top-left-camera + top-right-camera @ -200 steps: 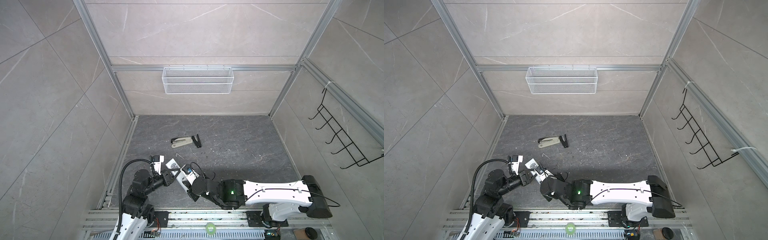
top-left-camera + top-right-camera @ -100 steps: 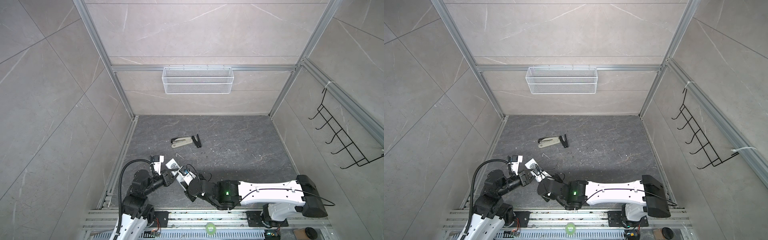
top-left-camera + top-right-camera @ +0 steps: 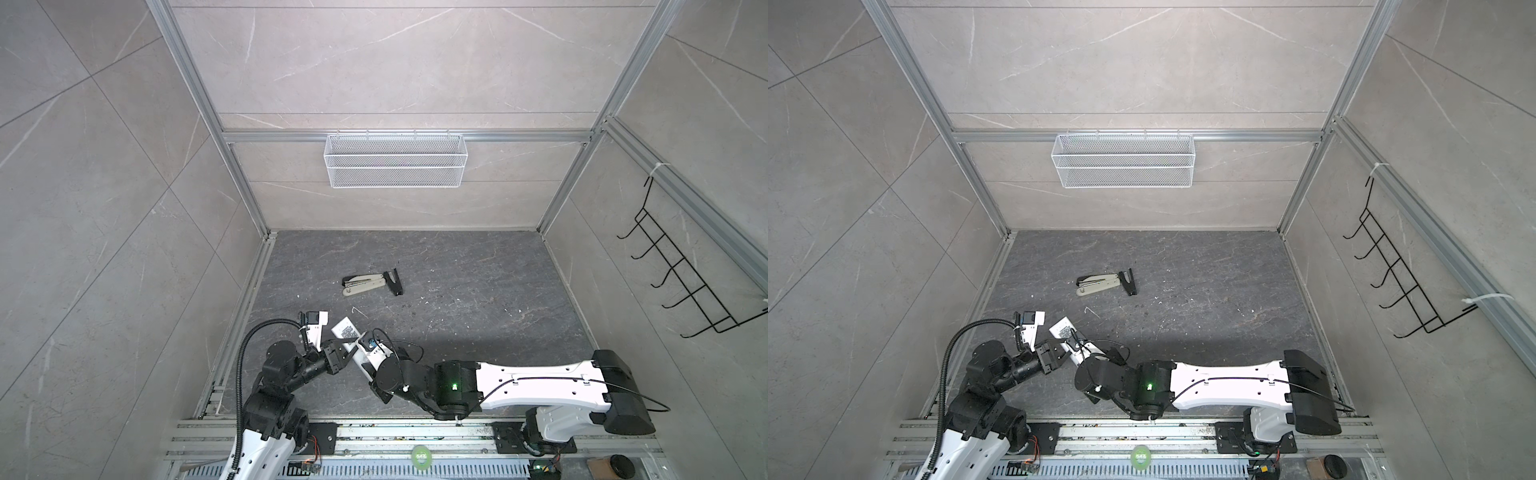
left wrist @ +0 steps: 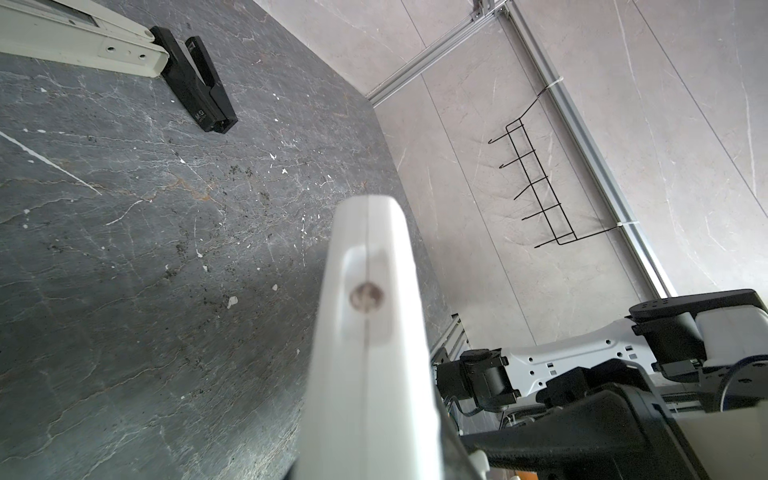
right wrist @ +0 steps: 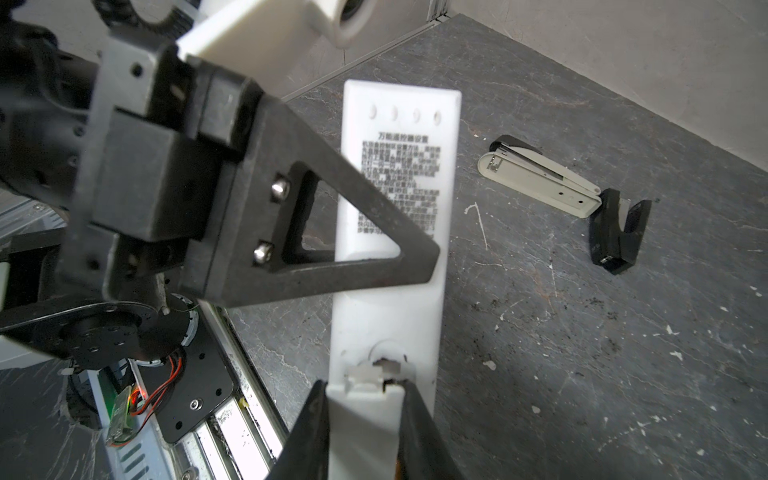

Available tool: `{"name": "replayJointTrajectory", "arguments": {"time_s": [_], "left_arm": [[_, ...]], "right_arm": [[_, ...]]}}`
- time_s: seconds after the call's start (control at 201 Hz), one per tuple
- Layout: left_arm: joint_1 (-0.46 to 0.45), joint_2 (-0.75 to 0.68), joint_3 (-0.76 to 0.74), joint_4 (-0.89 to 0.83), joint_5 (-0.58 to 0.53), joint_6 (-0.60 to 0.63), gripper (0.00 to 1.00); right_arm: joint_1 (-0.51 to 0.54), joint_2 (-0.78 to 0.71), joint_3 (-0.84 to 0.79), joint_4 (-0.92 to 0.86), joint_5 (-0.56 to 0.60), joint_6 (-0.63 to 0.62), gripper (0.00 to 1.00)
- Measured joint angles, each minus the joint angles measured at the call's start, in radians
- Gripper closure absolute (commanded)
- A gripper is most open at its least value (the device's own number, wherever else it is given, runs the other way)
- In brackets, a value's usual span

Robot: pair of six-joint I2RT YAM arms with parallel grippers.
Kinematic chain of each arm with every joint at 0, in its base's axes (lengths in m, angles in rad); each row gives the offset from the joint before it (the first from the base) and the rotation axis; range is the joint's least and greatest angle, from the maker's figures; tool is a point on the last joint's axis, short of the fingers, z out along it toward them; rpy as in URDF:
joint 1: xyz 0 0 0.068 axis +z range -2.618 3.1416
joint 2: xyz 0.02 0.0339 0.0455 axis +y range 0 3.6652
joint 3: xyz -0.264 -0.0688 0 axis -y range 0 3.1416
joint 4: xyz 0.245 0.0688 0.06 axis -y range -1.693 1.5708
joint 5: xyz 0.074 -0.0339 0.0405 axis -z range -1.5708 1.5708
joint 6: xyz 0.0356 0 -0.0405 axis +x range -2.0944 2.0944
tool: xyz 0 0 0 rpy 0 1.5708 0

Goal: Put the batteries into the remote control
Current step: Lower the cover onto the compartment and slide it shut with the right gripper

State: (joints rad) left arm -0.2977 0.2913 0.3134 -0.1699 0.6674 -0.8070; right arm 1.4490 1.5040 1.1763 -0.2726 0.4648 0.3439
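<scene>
- My L end effector (image 3: 341,350) is clamped on the remote control (image 3: 345,332) at approx. mid-length. In the R wrist view one black finger (image 5: 353,270) lies across its printed back.
- My R end effector (image 5: 365,390) is closed on the white end part of the remote nearest my R wrist, w/ a finger touching it on each side. Can't tell if that part is a cover or the body itself.
- The remote hangs between both arms at the front-left of the tabletop (image 3: 457,299), tilted. As far as I can tell it's lifted clear of the surface.
- Its plain back w/ the black printed text (image 5: 399,183) faces up in both top views. The free end, w/ a row of 4 small oval dimples, points away from my R wrist.
- The L wrist view shows only the remote's narrow side seam, blurred, w/ a round emitter (image 4: 366,296) set near the tip.
- A beige-and-black stapler (image 3: 363,284) lies opened out flat on the tabletop, well apart from the remote and further from my bases.
- A white wire basket (image 3: 395,162) hangs on the back wall and a black hook rack (image 3: 685,282) on the R wall.
</scene>
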Motion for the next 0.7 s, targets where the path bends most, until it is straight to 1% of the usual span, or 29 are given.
{"name": "replayJointTrajectory", "arguments": {"time_s": [0.697], "left_arm": [[0.0,-0.001,0.0,0.0,0.011,0.0,1.0]], "right_arm": [[0.0,0.0,-0.027,-0.014,0.011,0.027,0.88]]}}
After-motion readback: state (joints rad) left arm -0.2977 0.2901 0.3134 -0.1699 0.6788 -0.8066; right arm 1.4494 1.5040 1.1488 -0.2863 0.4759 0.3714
